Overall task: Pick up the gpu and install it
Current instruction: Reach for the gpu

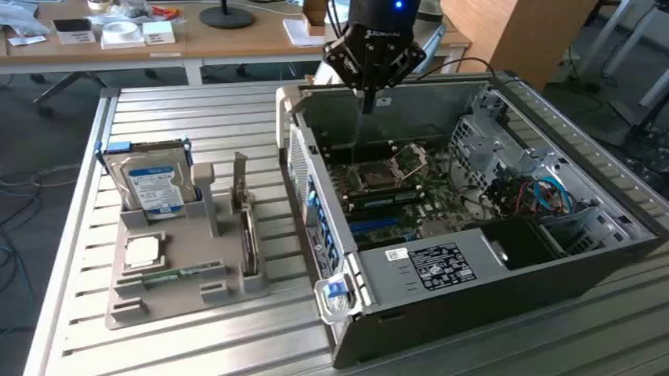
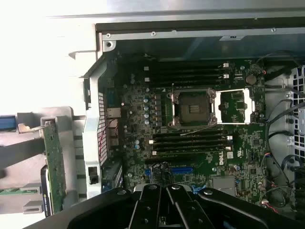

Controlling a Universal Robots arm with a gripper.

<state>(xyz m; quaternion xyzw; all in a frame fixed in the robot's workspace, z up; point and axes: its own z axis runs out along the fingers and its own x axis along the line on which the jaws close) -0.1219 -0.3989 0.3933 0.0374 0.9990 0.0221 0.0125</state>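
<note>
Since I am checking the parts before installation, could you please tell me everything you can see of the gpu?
The gpu is a thin card with a dark green circuit board. It stands on its long edge in a slot of the grey holder, to the exterior view's left of the open computer case. Its silver metal bracket rises at one end. As far as shows, only the holder touches it; the pincer hangs over the case, apart from it.
</note>
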